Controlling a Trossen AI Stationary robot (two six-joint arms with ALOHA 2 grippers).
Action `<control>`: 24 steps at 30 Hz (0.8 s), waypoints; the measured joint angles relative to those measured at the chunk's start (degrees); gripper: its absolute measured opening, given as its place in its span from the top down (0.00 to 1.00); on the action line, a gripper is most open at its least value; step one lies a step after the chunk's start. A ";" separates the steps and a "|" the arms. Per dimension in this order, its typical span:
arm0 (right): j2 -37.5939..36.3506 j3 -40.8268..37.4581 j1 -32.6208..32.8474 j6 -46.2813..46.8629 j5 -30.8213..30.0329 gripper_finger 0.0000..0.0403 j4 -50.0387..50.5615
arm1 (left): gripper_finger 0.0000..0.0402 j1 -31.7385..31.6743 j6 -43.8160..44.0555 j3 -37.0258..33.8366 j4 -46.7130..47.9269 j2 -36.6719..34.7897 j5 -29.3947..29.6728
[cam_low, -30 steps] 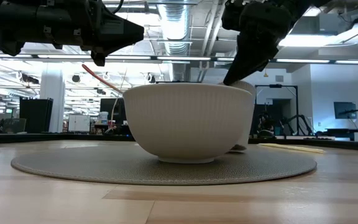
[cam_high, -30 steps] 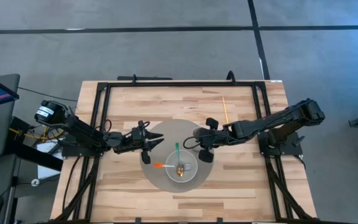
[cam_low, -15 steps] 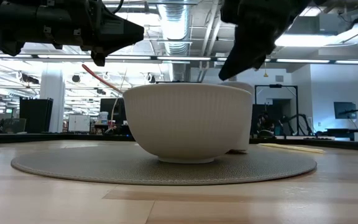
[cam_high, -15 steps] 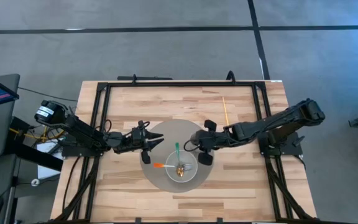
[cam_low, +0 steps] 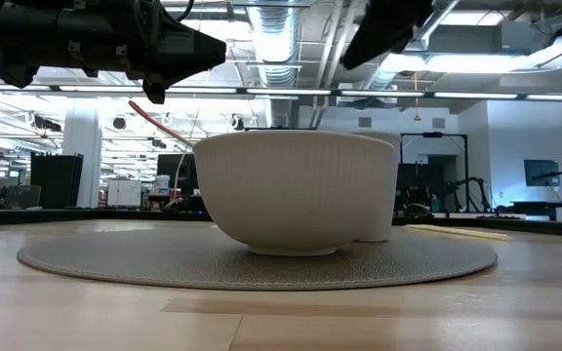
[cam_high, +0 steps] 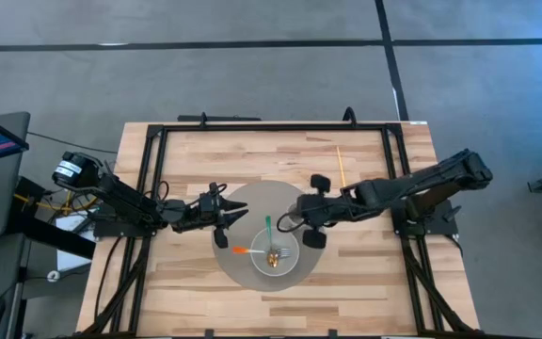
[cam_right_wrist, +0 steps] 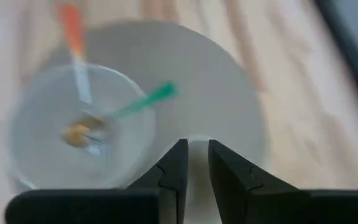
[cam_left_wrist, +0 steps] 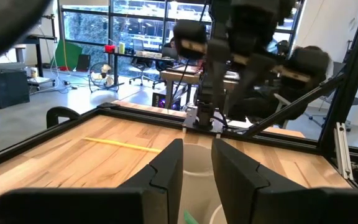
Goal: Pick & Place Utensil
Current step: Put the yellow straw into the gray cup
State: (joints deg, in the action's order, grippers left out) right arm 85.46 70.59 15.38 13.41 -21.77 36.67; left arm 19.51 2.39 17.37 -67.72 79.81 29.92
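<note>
A white ribbed bowl (cam_high: 274, 252) stands on a round grey mat (cam_high: 252, 202). In it lie a green-handled utensil (cam_high: 269, 229), an orange-handled utensil (cam_high: 241, 250) and a small golden piece (cam_high: 273, 256); both handles lean on the rim. A white cup (cam_low: 381, 229) stands just behind the bowl. My right gripper (cam_high: 286, 222) hangs slightly open above the bowl's far right rim, high over the cup (cam_low: 383, 29), and holds nothing (cam_right_wrist: 194, 149). My left gripper (cam_high: 241, 216) waits partly open over the mat's left part, above bowl height (cam_low: 203, 47).
A thin yellow stick (cam_high: 341, 167) lies on the wood toward the far right, off the mat (cam_low: 457, 231). A black frame (cam_high: 271, 127) runs around the table's edges. Bare wood shows near and far of the mat.
My right gripper has risen straight up from beside the cup behind the bowl to well above the bowl's rim, with hardly any sideways shift. The utensils in the bowl have stayed put.
</note>
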 joint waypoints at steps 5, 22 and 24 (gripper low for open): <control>-0.60 5.54 -0.16 3.42 -9.59 0.86 14.84 | 0.79 0.01 0.00 0.00 0.00 0.00 0.01; -22.58 -26.33 -15.43 23.09 -18.53 0.86 8.24 | 0.79 -0.01 0.00 0.00 -0.01 0.00 -0.01; -22.83 -30.99 -19.04 22.44 -18.39 0.86 2.84 | 0.79 -0.01 0.00 0.00 0.00 0.00 0.00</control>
State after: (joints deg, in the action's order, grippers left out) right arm 62.63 39.60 -3.66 35.85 -40.16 39.51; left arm 19.51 2.39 17.37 -67.72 79.81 29.91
